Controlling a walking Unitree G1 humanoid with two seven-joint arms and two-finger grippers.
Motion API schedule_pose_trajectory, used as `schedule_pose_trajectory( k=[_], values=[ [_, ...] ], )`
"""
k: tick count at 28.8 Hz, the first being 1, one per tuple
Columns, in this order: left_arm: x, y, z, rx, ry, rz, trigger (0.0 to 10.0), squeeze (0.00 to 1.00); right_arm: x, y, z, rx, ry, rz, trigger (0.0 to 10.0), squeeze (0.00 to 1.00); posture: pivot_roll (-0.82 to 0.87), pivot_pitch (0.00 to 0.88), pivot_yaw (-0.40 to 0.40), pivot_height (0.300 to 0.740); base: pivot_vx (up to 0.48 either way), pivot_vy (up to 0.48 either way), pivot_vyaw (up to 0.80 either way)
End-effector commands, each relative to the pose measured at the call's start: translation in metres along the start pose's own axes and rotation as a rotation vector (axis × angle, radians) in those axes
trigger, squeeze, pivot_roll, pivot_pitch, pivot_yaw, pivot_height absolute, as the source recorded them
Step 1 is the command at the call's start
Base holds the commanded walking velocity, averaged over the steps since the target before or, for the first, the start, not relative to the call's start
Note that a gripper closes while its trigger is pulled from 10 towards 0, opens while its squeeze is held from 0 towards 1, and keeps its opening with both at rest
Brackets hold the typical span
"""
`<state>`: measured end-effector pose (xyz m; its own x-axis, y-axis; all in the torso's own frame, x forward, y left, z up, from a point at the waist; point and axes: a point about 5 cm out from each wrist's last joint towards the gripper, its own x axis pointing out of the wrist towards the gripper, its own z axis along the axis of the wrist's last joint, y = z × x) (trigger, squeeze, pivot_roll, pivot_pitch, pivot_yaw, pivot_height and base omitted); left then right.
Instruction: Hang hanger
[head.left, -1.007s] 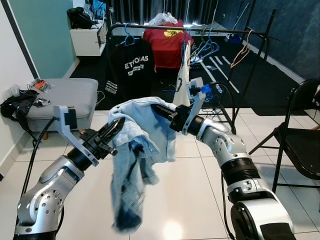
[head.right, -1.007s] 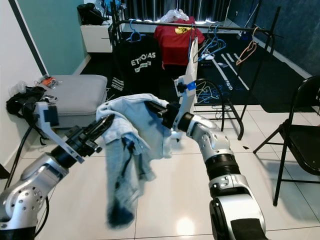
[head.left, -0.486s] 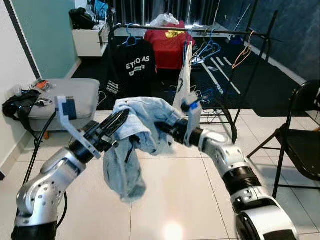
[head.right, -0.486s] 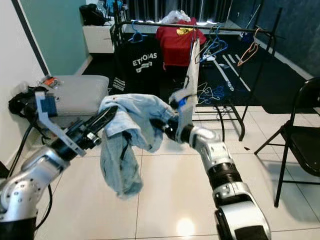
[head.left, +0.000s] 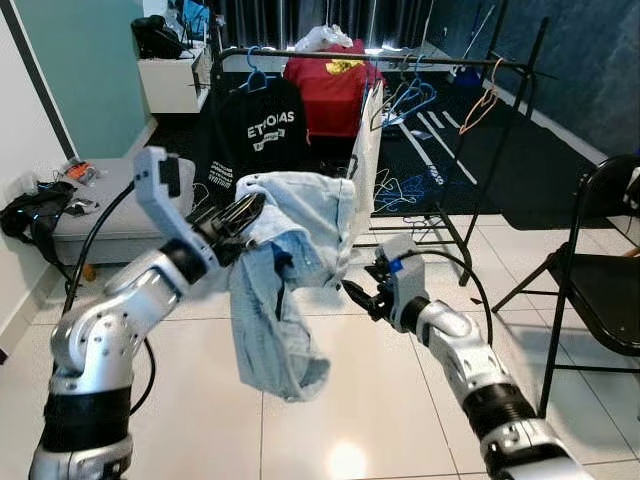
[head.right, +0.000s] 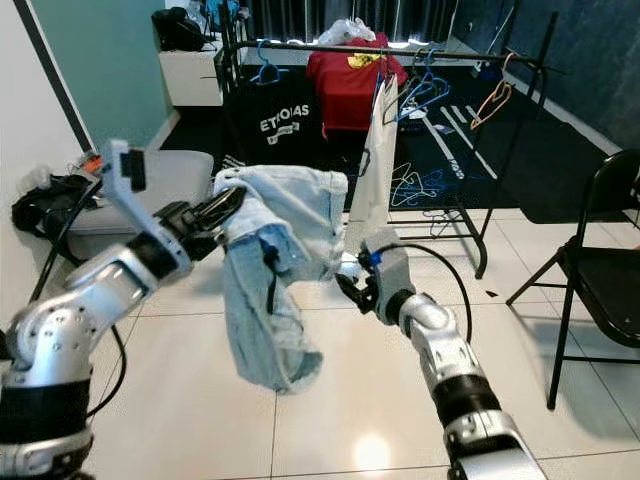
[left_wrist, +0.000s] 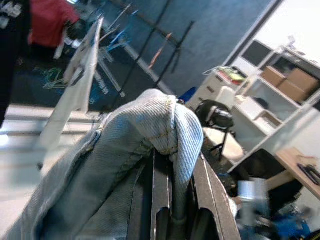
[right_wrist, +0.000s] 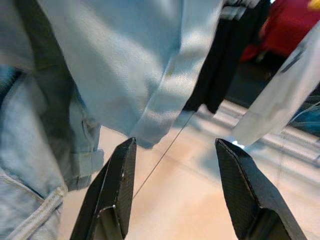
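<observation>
My left gripper (head.left: 243, 213) is raised at chest height, shut on a light-blue denim garment (head.left: 290, 260) that drapes over its fingers (left_wrist: 160, 200) and hangs toward the floor. The right gripper (head.left: 358, 297) is lower, just below and right of the denim's hem. It is open (right_wrist: 176, 145), with a thin dark line crossing the gap and the denim cuff (right_wrist: 150, 135) just ahead. Behind stands the black clothes rack (head.left: 450, 64) with a black T-shirt (head.left: 260, 135), a red shirt (head.left: 330, 85), a white garment (head.left: 365, 150) and blue hangers (head.left: 415, 98).
A grey ottoman (head.left: 110, 195) with a black bag (head.left: 30, 215) beside it sits at the left wall. A black folding chair (head.left: 600, 260) stands at the right. Loose hangers (head.left: 400, 190) lie under the rack. White tiled floor (head.left: 350, 420) lies below my arms.
The right gripper has let go of the denim and dropped below it, now open. The left arm has lifted the garment higher and nearer the rack.
</observation>
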<state>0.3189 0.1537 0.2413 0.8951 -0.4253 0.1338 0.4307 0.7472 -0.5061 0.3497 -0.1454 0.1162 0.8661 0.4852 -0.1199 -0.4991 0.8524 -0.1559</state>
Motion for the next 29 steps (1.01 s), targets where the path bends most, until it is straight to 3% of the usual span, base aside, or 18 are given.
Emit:
schedule_pose_trajectory(
  k=[1,2,3,5,8,9,10,11,16,21,23,24,25,27,28,29],
  values=[
    [0.003,0.005,0.002,-0.021,0.0,0.073,0.0,0.0,-0.001,-0.001,0.006,-0.037,-0.056,-0.024,10.0,0.0,0.05,0.0,-0.02,0.74,0.0,0.0,0.0],
    [0.006,0.015,0.003,-0.031,-0.005,0.183,0.0,0.0,-0.003,0.005,0.012,-0.07,-0.136,-0.005,10.0,0.0,0.05,0.0,-0.022,0.74,0.0,0.0,0.0],
    [0.006,0.015,0.003,-0.031,-0.005,0.183,0.0,0.0,-0.003,0.005,0.012,-0.07,-0.136,-0.005,10.0,0.0,0.05,0.0,-0.022,0.74,0.0,0.0,0.0],
    [0.01,0.028,0.003,-0.021,-0.004,0.324,0.0,0.0,-0.006,0.027,0.018,-0.129,-0.239,0.11,10.0,0.0,0.05,0.0,-0.023,0.74,0.0,0.0,0.0],
    [0.011,0.028,0.002,-0.032,-0.004,0.348,0.0,0.0,-0.006,0.04,0.016,-0.133,-0.244,0.202,10.0,0.0,0.05,0.0,-0.023,0.74,0.0,0.0,0.0],
    [0.013,0.027,0.002,-0.038,0.0,0.359,0.0,0.0,-0.006,0.052,0.01,-0.144,-0.221,0.276,10.0,0.44,0.05,0.0,-0.024,0.74,0.0,0.0,0.0],
    [0.013,0.027,0.002,-0.038,0.0,0.359,0.0,0.0,-0.006,0.052,0.01,-0.144,-0.221,0.276,10.0,0.44,0.05,0.0,-0.024,0.74,0.0,0.0,0.0],
    [0.015,0.025,0.002,-0.043,0.007,0.371,0.0,0.0,-0.005,0.062,0.004,-0.136,-0.19,0.345,10.0,1.0,0.05,0.0,-0.027,0.74,0.0,0.0,0.0],
    [0.02,0.02,0.007,-0.046,0.026,0.405,0.0,0.0,0.0,0.077,-0.014,-0.127,-0.071,0.443,10.0,1.0,0.06,0.0,-0.029,0.74,0.0,0.0,0.0],
    [0.023,0.017,0.011,-0.043,0.024,0.417,0.0,0.0,0.006,0.078,-0.02,-0.139,-0.019,0.424,10.0,1.0,0.06,0.0,-0.032,0.74,0.0,0.0,0.0],
    [0.031,0.002,0.022,-0.016,0.019,0.411,0.0,0.0,0.02,0.08,-0.02,-0.14,0.02,0.371,10.0,1.0,0.07,0.0,-0.039,0.74,0.0,0.0,0.0],
    [0.031,0.002,0.022,-0.016,0.019,0.411,0.0,0.0,0.02,0.08,-0.02,-0.14,0.02,0.371,10.0,1.0,0.07,0.0,-0.039,0.74,0.0,0.0,0.0],
    [0.033,-0.004,0.027,-0.013,0.015,0.409,0.0,0.0,0.025,0.082,-0.018,-0.125,0.021,0.361,10.0,0.85,0.08,0.0,-0.039,0.74,0.0,0.0,0.0],
    [0.033,-0.004,0.027,-0.013,0.015,0.409,0.0,0.0,0.025,0.082,-0.018,-0.125,0.021,0.361,10.0,0.85,0.08,0.0,-0.039,0.74,0.0,0.0,0.0],
    [0.036,-0.01,0.03,-0.003,0.009,0.402,0.0,0.0,0.028,0.085,-0.017,-0.125,0.034,0.374,10.0,0.1,0.08,0.003,-0.044,0.74,0.0,0.0,0.0],
    [0.036,-0.01,0.03,-0.003,0.009,0.402,0.0,0.0,0.028,0.085,-0.017,-0.125,0.034,0.374,10.0,0.1,0.08,0.003,-0.044,0.74,0.0,0.0,0.0]
  ],
)
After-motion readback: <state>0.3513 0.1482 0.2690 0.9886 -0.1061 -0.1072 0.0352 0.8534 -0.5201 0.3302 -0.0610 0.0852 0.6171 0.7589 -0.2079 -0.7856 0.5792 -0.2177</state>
